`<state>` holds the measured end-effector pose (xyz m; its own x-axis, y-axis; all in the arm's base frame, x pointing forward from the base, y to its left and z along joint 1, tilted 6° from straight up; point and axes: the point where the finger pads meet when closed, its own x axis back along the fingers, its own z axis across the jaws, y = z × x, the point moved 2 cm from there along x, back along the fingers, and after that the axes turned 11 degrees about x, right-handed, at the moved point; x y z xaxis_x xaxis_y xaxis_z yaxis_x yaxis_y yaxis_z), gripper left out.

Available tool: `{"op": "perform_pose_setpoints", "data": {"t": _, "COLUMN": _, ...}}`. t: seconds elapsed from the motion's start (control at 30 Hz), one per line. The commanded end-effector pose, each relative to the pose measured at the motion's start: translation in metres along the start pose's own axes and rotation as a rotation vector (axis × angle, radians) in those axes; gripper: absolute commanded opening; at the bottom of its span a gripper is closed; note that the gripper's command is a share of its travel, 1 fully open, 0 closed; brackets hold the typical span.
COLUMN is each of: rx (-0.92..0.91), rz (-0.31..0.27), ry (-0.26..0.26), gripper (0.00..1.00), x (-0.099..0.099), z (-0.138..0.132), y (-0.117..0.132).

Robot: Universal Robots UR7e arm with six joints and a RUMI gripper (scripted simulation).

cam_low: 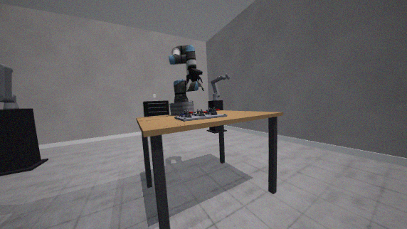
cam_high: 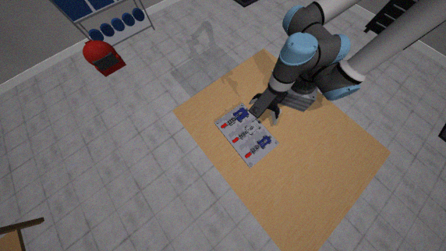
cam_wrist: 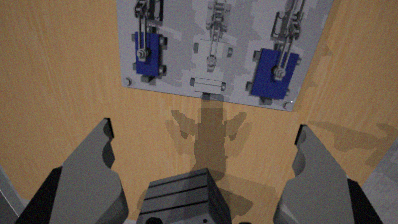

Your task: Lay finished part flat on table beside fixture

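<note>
Wrist view: the end effector (cam_wrist: 202,165) hangs spread and empty above the table (cam_wrist: 60,75). The slotted part (cam_wrist: 212,65) sits clamped mid-fixture (cam_wrist: 182,30), between two blanks (cam_wrist: 147,52). It looks rigid, smooth, probably metal; pinch its long flat sides.

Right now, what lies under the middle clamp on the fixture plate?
Under the middle clamp lies the pale grey finished part, between two blue blanks. Its milled slot cannot be made out clearly.

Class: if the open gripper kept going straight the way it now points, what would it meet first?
Probably the bare wooden table just short of the fixture edge: the gripper points down, fingers empty. Depth is unclear.
</note>
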<state>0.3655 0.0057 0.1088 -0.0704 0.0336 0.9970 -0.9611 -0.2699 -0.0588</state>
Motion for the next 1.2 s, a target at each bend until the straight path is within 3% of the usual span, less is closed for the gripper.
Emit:
{"op": "perform_pose_setpoints", "data": {"t": 0.0, "rx": -0.062, "rz": -0.022, "ry": 0.033, "gripper": 1.0, "x": 0.0034, "z": 0.0004, "y": -0.0025}}
{"op": "perform_pose_setpoints", "data": {"t": 0.63, "rx": -0.104, "rz": -0.034, "ry": 0.056, "gripper": 1.0, "x": 0.0058, "z": 0.0006, "y": -0.0042}}
{"op": "perform_pose_setpoints", "data": {"t": 0.67, "rx": -0.104, "rz": -0.034, "ry": 0.056, "gripper": 0.0, "x": 0.0058, "z": 0.0006, "y": -0.0042}}
{"op": "perform_pose_setpoints", "data": {"t": 1.17, "rx": -0.103, "rz": -0.034, "ry": 0.055, "gripper": 0.0, "x": 0.0057, "z": 0.0006, "y": -0.0042}}
